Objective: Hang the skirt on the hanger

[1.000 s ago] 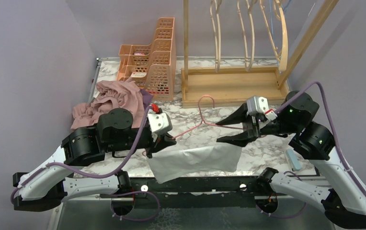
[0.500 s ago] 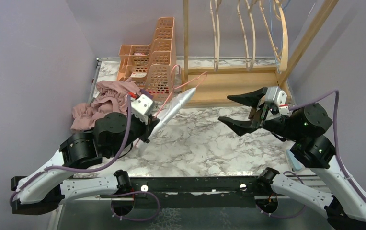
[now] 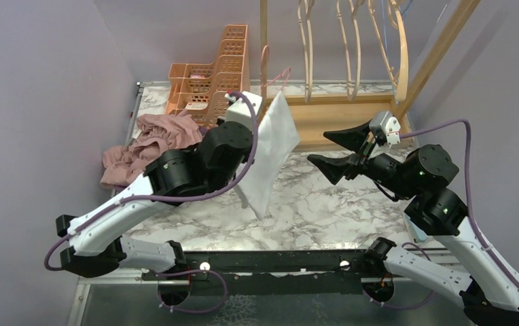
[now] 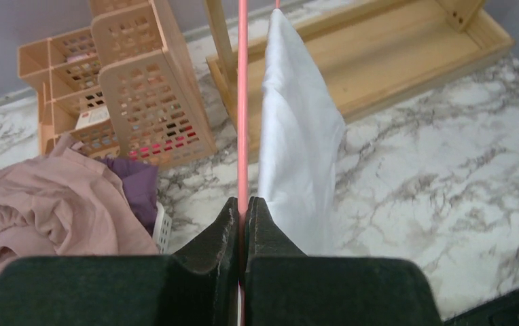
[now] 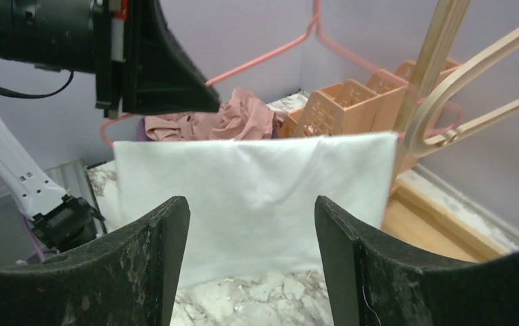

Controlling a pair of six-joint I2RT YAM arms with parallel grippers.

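Facing the cloth: right gripper (image 3: 318, 149), jaws spread wide with nothing between them, high over the marble table (image 3: 311, 210) and aimed toward the far left.
Task's thing: white skirt (image 3: 270, 156), folded over the lower bar of the pink wire hanger (image 4: 242, 102) and hanging clear of the table, its bottom corner above the marble.
Direction from the free claw: straight ahead; in the right wrist view the skirt fills the gap between the two fingers, broad side on.
Long axis: the hanger's bar runs crosswise to the right claw's line of reach, one end at the other arm, the other end toward the rack post.
Holding arm: left gripper (image 4: 243, 204), jaws pressed together on the hanger's wire at one end of the bar, carrying hanger and skirt together.
Nearer arm: the left already has the load; the right is near but apart from the cloth.
Behind the load: pile of pink clothes (image 3: 148, 139) and orange baskets (image 3: 219, 88) at the far left.
Farthest: wooden rack (image 3: 325, 115) with wooden hangers (image 3: 308, 47); its rail is out of view.
Judgement: the skirt looks seated on the hanger; any move to the rack would fall to the left arm, going up and back.
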